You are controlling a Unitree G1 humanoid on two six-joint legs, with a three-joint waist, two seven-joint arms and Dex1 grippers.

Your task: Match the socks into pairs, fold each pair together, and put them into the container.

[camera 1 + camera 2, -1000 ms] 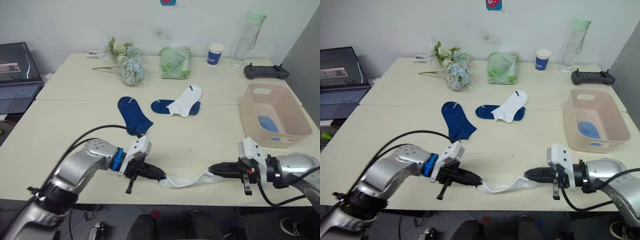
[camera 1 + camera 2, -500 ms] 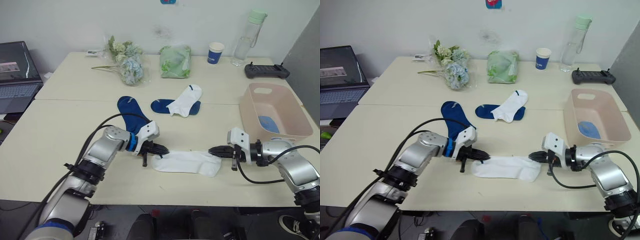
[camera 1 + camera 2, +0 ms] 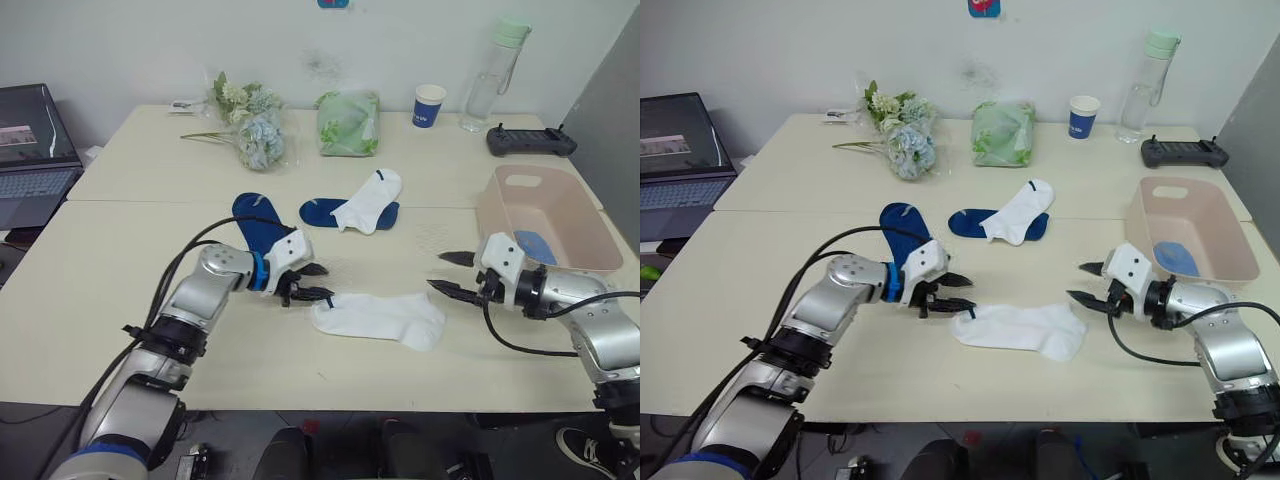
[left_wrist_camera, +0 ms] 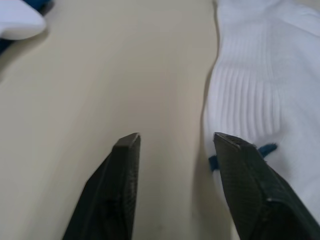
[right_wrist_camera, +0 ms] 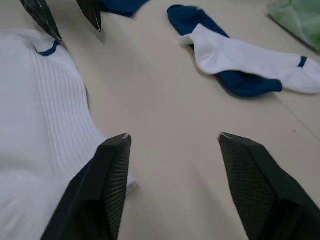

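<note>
A white sock (image 3: 380, 318) lies flat near the table's front edge, between my two grippers. My left gripper (image 3: 318, 281) is open just left of its toe end, and my right gripper (image 3: 443, 271) is open just right of its cuff end; neither holds anything. The left wrist view has the ribbed white sock (image 4: 260, 85) beside the open fingers. Farther back lie a dark navy sock (image 3: 255, 222) and a second white sock (image 3: 370, 200) lying over another navy sock (image 3: 320, 212). The pale pink container (image 3: 490, 215) stands at the right with a light blue sock (image 3: 537, 246) inside.
Along the back of the table are a flower bunch (image 3: 255, 130), a green cloth bundle (image 3: 350, 122), a blue paper cup (image 3: 430, 105), a clear bottle (image 3: 497, 70) and a black controller (image 3: 532, 142). A laptop (image 3: 30, 150) sits at the far left.
Both grippers have opened and let go of the white sock, which they had carried inward from the table's front edge. It now lies flat, and both grippers have drawn slightly away from it.
</note>
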